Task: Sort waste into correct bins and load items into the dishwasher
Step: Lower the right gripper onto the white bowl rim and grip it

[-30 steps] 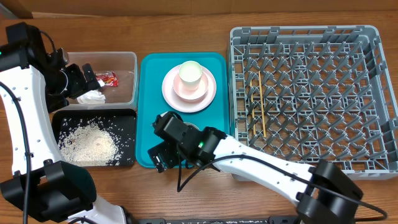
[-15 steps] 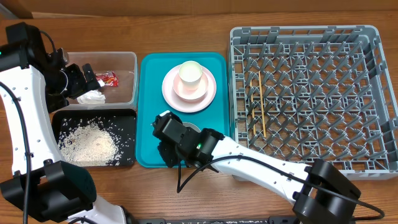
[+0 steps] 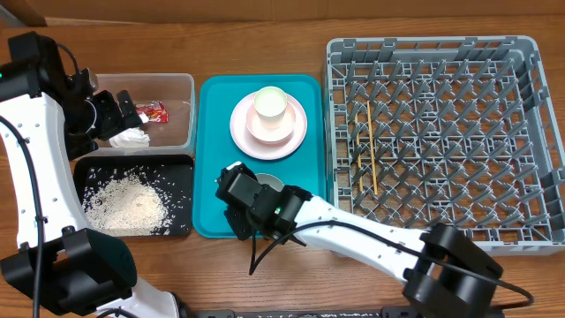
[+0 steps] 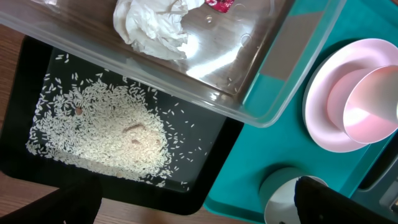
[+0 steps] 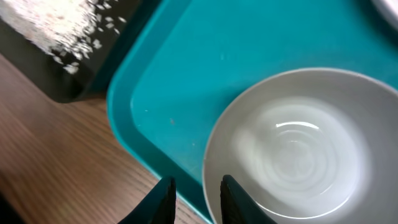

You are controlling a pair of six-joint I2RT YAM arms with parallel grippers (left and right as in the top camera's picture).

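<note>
On the teal tray (image 3: 212, 97) my right gripper (image 3: 243, 210) is closing on the near rim of a white bowl (image 5: 298, 143), one finger inside and one outside. A pink plate (image 3: 296, 141) with a cup (image 3: 270, 106) on it stands further back on the same tray. My left gripper (image 3: 113, 119) hangs wide open and empty over the clear tub (image 3: 181, 84), which holds a crumpled napkin (image 4: 152, 25) and a red wrapper (image 3: 154, 111). Rice (image 4: 99, 134) lies in the black tray (image 3: 181, 177). Chopsticks (image 3: 371, 146) lie in the grey dish rack (image 3: 530, 221).
The rack fills the right side, close against the teal tray's right edge. The clear tub and black tray sit one behind the other left of the teal tray. Bare wooden table (image 5: 56, 155) shows in front of the teal tray.
My right gripper's jaws have partly closed from wide open around the bowl's rim, and the gripper has settled slightly. The left arm has not moved.
</note>
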